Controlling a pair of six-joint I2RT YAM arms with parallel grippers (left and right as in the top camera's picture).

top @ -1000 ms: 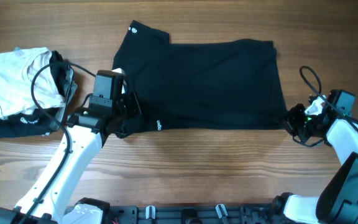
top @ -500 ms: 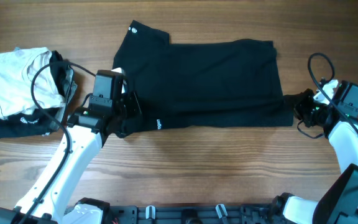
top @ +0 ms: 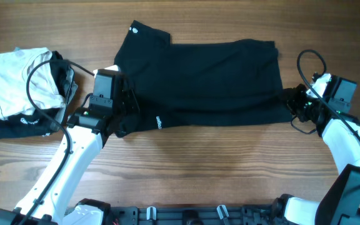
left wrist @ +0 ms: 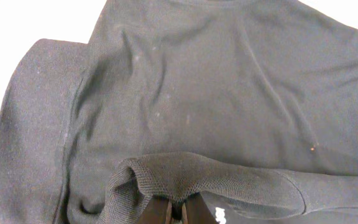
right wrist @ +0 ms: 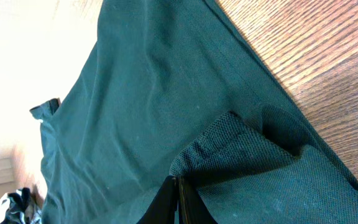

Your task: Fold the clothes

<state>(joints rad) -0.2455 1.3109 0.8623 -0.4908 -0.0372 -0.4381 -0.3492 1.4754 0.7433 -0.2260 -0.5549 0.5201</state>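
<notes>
The black T-shirt (top: pixel 211 78) lies spread across the middle of the wooden table, with a small white logo (top: pixel 158 121) at its near edge and another (top: pixel 135 28) at the far left. My left gripper (top: pixel 125 117) is shut on the shirt's near left corner; in the left wrist view (left wrist: pixel 178 208) the fabric bunches over the fingertips. My right gripper (top: pixel 290 106) is shut on the near right corner, seen pinched in the right wrist view (right wrist: pixel 178 186). The near edge is lifted and drawn back over the shirt.
A folded white garment (top: pixel 11 81) lies on a folded black garment with white lettering (top: pixel 17 125) at the left edge. Cables loop off both arms. Bare wood (top: pixel 217 162) runs along the front.
The right gripper has moved away from the front edge, carrying the shirt's near edge up over the body. The right gripper swung out right, then back left.
</notes>
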